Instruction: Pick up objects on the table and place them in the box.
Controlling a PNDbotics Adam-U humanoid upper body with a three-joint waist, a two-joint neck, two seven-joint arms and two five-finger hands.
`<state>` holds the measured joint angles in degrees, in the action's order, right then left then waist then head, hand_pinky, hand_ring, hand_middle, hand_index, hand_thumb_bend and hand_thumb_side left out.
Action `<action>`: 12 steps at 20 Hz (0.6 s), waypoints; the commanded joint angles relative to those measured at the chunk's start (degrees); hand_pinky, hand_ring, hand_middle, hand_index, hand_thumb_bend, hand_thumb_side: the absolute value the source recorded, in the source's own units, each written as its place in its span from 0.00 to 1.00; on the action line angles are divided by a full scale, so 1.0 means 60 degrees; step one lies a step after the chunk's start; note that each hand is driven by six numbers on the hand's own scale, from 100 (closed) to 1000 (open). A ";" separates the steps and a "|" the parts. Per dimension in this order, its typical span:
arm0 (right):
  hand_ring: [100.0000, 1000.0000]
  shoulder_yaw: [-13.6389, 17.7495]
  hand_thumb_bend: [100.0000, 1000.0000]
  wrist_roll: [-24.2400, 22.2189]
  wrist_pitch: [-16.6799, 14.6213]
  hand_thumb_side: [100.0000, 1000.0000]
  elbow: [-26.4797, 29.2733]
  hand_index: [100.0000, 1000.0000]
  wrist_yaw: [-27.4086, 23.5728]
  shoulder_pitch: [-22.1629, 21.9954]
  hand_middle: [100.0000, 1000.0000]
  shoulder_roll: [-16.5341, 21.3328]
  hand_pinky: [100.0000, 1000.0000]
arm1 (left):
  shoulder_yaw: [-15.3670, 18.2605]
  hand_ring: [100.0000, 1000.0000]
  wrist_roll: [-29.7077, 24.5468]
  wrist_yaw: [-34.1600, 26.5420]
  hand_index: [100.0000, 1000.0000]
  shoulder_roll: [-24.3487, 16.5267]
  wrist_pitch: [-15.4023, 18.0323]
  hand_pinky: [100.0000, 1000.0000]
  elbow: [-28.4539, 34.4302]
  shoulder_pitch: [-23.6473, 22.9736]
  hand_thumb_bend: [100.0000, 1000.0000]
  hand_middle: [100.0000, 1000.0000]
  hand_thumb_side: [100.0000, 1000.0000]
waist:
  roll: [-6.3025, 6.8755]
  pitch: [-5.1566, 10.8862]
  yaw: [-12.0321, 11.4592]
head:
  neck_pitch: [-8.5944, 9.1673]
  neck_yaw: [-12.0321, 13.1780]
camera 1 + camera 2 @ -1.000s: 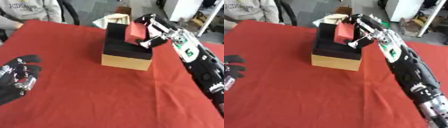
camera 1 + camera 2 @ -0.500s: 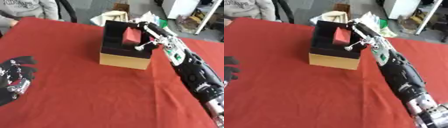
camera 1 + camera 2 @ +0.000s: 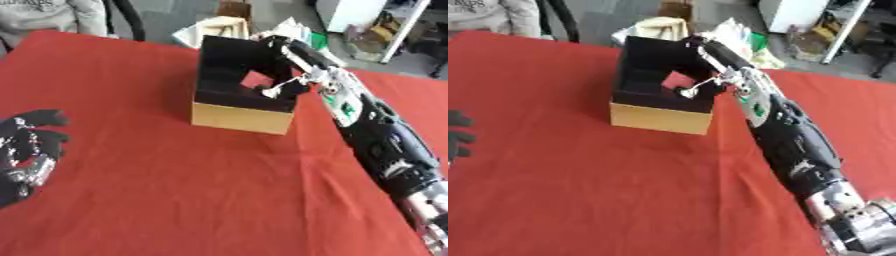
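Right hand [image 3: 284,75], upper centre, reaches into the box [image 3: 241,116]; red block [image 3: 255,79] lies just left of it. Finger state: open. Left hand [image 3: 26,145] idle, spread, lower left.

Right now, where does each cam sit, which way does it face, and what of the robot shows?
Left eye view: in the head, looking down at the red table; the right hand reaches into the box, the left hand idles open at the left edge.
Right eye view: beside it, same aim; only the left hand's fingertips show.
Shared: box, red object inside it, right arm.
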<state>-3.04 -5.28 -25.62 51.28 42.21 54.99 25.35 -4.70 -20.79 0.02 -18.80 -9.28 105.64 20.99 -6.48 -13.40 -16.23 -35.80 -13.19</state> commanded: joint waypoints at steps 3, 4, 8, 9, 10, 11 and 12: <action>0.77 -0.0301 0.31 0.0047 -0.0504 0.00 0.1282 0.88 -0.0788 0.0065 0.76 0.0712 0.68 | 0.0087 0.73 0.0037 0.0079 0.86 -0.0185 0.0005 0.68 0.0077 -0.0100 0.00 0.75 0.22 | 0.0045 0.0257 0.0248 | -0.0145 0.0124; 0.77 -0.0378 0.30 0.0039 -0.0569 0.00 0.1530 0.88 -0.0944 0.0002 0.76 0.0826 0.68 | 0.0097 0.73 0.0043 0.0092 0.86 -0.0197 0.0004 0.68 0.0070 -0.0134 0.00 0.75 0.22 | 0.0036 0.0271 0.0311 | -0.0159 0.0149; 0.75 -0.0632 0.25 0.0065 -0.0613 0.00 0.3099 0.87 -0.2224 -0.0533 0.75 0.1539 0.67 | 0.0158 0.73 0.0095 0.0132 0.86 -0.0219 -0.0006 0.68 0.0051 -0.0251 0.00 0.75 0.23 | 0.0027 0.0307 0.0608 | -0.0228 0.0274; 0.75 -0.0651 0.25 -0.0001 -0.0465 0.00 0.3547 0.87 -0.2582 -0.0699 0.74 0.1728 0.67 | 0.0163 0.73 0.0097 0.0133 0.86 -0.0220 -0.0007 0.68 0.0048 -0.0275 0.00 0.75 0.23 | 0.0031 0.0316 0.0659 | -0.0253 0.0293; 0.75 -0.0652 0.23 -0.0065 -0.0308 0.00 0.3930 0.87 -0.2867 -0.0847 0.74 0.1888 0.67 | 0.0172 0.73 0.0101 0.0141 0.86 -0.0223 -0.0008 0.68 0.0044 -0.0300 0.00 0.75 0.23 | 0.0035 0.0323 0.0700 | -0.0271 0.0308; 0.75 -0.0627 0.22 -0.0080 -0.0167 0.00 0.4301 0.87 -0.3115 -0.1025 0.74 0.2057 0.67 | 0.0190 0.73 0.0113 0.0150 0.86 -0.0225 -0.0010 0.68 0.0038 -0.0335 0.00 0.75 0.23 | 0.0043 0.0328 0.0752 | -0.0290 0.0324; 0.75 -0.0594 0.21 -0.0071 -0.0034 0.00 0.4629 0.87 -0.3332 -0.1209 0.74 0.2201 0.66 | 0.0210 0.73 0.0129 0.0160 0.86 -0.0224 -0.0013 0.68 0.0032 -0.0372 0.00 0.75 0.23 | 0.0058 0.0329 0.0815 | -0.0316 0.0340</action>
<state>-7.09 -5.65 -26.73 75.61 24.45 47.05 35.38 -4.06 -20.31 0.67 -19.13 -9.39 105.27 18.33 -6.66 -12.59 -11.28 -37.28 -11.35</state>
